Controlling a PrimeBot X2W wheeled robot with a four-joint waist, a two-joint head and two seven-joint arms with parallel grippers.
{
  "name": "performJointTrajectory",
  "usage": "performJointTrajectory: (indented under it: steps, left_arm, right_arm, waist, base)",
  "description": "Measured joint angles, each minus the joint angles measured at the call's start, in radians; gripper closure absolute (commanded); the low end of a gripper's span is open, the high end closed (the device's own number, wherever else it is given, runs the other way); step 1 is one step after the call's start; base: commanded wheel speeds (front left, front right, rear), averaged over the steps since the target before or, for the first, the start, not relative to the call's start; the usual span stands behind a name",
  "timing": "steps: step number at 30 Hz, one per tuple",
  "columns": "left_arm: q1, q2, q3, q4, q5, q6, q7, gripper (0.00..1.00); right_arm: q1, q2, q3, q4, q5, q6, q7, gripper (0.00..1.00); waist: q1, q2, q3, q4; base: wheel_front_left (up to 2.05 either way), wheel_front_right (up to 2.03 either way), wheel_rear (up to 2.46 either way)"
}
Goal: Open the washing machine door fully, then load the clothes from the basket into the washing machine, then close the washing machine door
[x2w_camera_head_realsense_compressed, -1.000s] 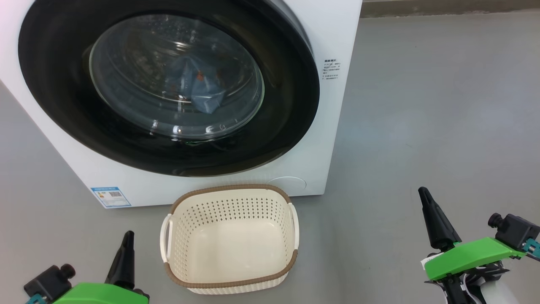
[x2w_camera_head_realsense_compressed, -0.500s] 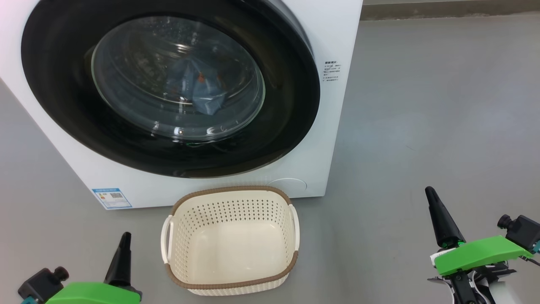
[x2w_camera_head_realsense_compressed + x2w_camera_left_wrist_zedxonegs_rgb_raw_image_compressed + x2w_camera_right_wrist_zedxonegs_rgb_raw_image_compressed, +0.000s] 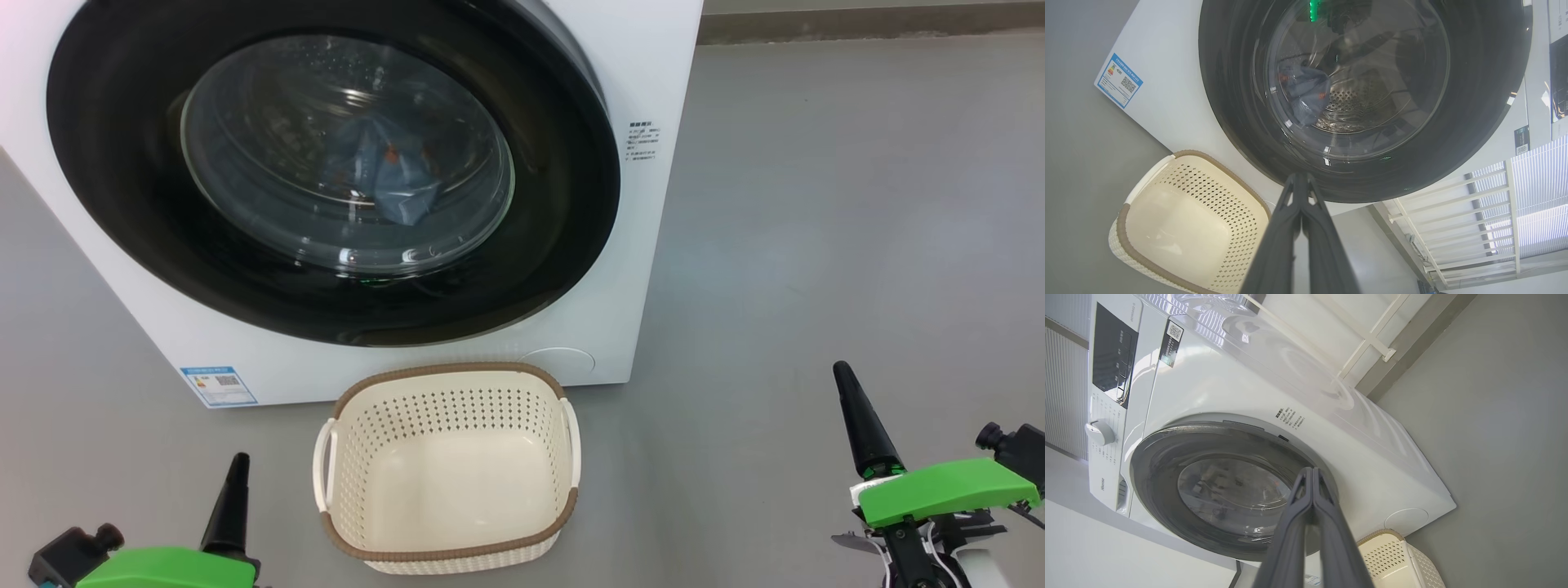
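The white washing machine [image 3: 645,73] stands ahead with its round black-rimmed door [image 3: 563,212] closed against the front. Behind the glass bowl lies a light blue cloth [image 3: 392,175] with orange marks, also seen through the glass in the left wrist view [image 3: 1306,87]. The cream basket [image 3: 445,465] with a brown rim sits on the floor just before the machine, with nothing inside. My left gripper [image 3: 237,464] is shut, low at the basket's left. My right gripper [image 3: 841,371] is shut, well to the basket's right. Both hold nothing.
Grey floor [image 3: 816,229] stretches to the right of the machine. A blue label [image 3: 218,385] marks the machine's lower left corner. A white railing and a ribbed wall [image 3: 1494,212] stand beyond the machine. The control panel and dial [image 3: 1100,433] show in the right wrist view.
Both grippers have stayed nearly in place, the right one drifting slightly right. The head camera has shifted slightly. Door, basket and cloth stay put.
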Motion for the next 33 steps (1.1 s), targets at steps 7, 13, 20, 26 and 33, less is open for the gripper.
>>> performJointTrajectory:
  steps: [7, 13, 20, 26, 33]
  left_arm:
    - [0.000, -0.010, 0.015, 0.004, -0.061, 0.000, 0.018, 1.00]
    - [-0.001, -0.015, 0.026, 0.007, -0.115, 0.000, 0.040, 1.00]
    - [-0.002, -0.020, 0.037, 0.011, -0.176, 0.000, 0.058, 1.00]
    - [-0.003, -0.021, 0.051, 0.014, -0.227, 0.000, 0.070, 1.00]
    - [-0.004, -0.025, 0.062, 0.016, -0.286, 0.000, 0.095, 1.00]
  right_arm:
    - [0.002, 0.005, -0.024, -0.001, 0.066, 0.000, 0.018, 1.00]
    - [0.021, 0.011, -0.034, -0.005, 0.123, 0.000, 0.035, 1.00]
    - [0.021, 0.016, -0.057, -0.006, 0.188, -0.003, 0.052, 1.00]
    - [0.021, 0.021, -0.069, -0.007, 0.243, -0.003, 0.070, 1.00]
    - [0.021, 0.034, -0.091, -0.008, 0.309, -0.003, 0.087, 1.00]
  waist:
    - [0.0001, 0.0000, -0.003, 0.001]
    - [0.0000, 0.0000, -0.006, 0.002]
    - [0.0000, 0.0000, -0.009, 0.003]
    - [0.0000, 0.0000, -0.012, 0.004]
    - [0.0000, 0.0000, -0.016, 0.005]
  base:
    - [0.00, 0.00, 0.00]
    - [0.00, 0.00, 0.00]
    - [0.00, 0.00, 0.00]
    - [0.00, 0.00, 0.00]
    - [0.00, 0.00, 0.00]
